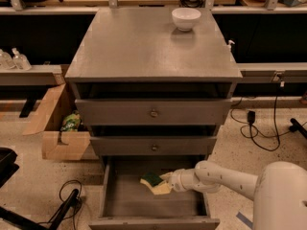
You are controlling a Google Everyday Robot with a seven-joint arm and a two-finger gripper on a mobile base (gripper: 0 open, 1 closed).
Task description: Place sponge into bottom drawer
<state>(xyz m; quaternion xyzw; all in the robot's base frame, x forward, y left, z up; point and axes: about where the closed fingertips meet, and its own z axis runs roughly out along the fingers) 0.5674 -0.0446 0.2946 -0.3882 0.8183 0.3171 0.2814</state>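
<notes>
The sponge (152, 180), dark green side up over its pale yellow foam, is sitting inside the open bottom drawer (144, 204), near the middle of its grey floor. The claw (166, 182) is gripping the sponge at its right edge, with the white arm (225, 177) reaching in from the right. Above, two closed drawers (153, 113) with small knobs are standing under the grey desk (144, 47), which is carrying a white bowl (186, 18) near its back edge. A cardboard box (57, 128) is lying on the speckled floor (29, 186) at the left, and black cables (261, 128) are trailing at the right.
</notes>
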